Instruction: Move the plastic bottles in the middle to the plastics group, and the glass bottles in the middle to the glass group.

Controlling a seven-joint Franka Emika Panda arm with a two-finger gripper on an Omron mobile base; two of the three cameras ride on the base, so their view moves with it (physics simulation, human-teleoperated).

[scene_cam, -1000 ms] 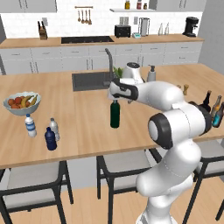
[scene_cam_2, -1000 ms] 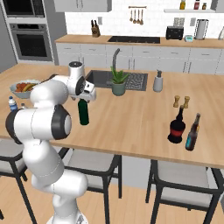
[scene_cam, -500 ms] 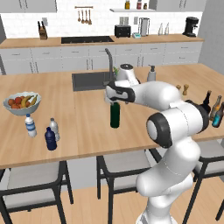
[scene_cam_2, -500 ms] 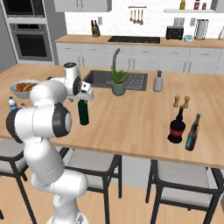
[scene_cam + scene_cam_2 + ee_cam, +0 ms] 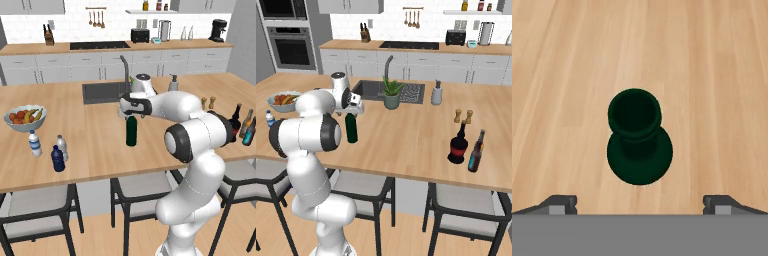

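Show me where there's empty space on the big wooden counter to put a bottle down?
Bare wood lies between the dark green bottle and the black bottle, in front of the plant. It is crowded by the fruit bowl, where three small bottles cluster, and beside the black bottle, where two more stand.

the white arm rises from the lower right and reaches to mid-frame, where the tool [image 5: 131, 111] hangs right above the neck of the green bottle [image 5: 131, 131], standing upright on the wooden counter [image 5: 95, 142]. at the left edge sits a fruit bowl [image 5: 24, 118]; just below it stand the blue-label bottle [image 5: 34, 143], the small grey bottle [image 5: 61, 147] and the navy bottle [image 5: 58, 159], close together. at the right edge stand the black bottle [image 5: 235, 122], the brown bottle [image 5: 245, 123] and the teal bottle [image 5: 249, 132].
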